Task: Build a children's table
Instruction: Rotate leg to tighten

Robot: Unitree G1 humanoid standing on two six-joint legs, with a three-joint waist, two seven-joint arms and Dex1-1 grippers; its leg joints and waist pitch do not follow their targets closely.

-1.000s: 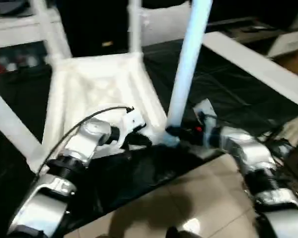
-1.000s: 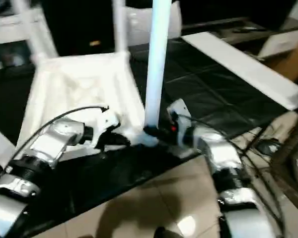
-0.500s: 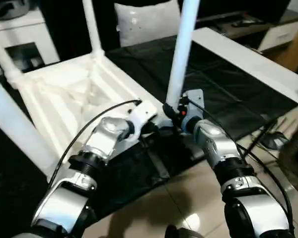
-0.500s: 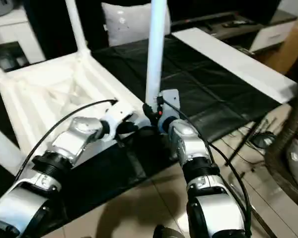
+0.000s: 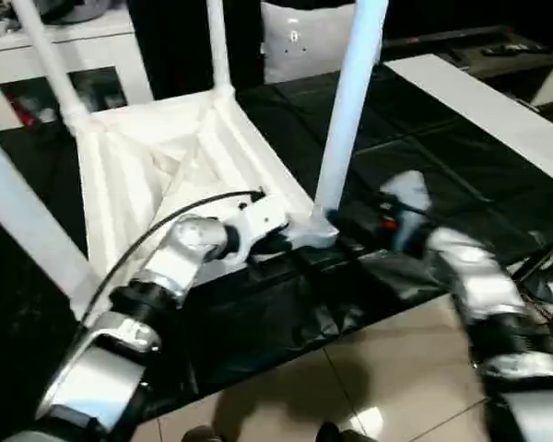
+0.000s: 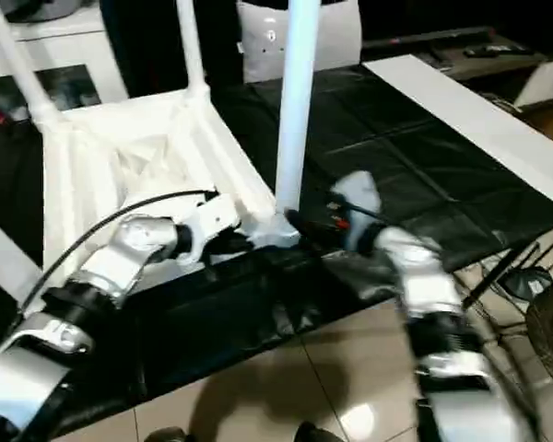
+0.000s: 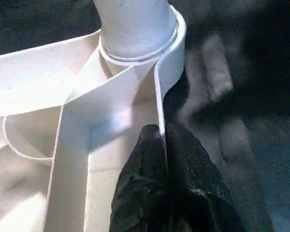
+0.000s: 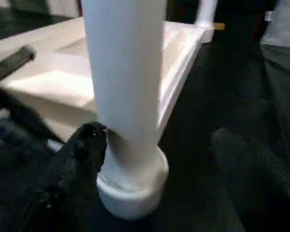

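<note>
Four legs up, the children's table [image 5: 166,175] lies top-down on black sheeting [image 5: 424,175]. L gripper [image 7: 163,140] pinches the rim wall beside the near corner socket; R gripper [image 5: 355,224], fingers apart, flanks that socket's leg [image 5: 346,110].

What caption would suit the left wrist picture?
Left gripper pinching the upturned white table's rim beside a seated leg.

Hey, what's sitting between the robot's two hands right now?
The near corner socket of the upturned white plastic table, with a long white round leg standing in it. In the left eye view, the left hand pinches the rim beside it; the right hand is on the other side.
</note>
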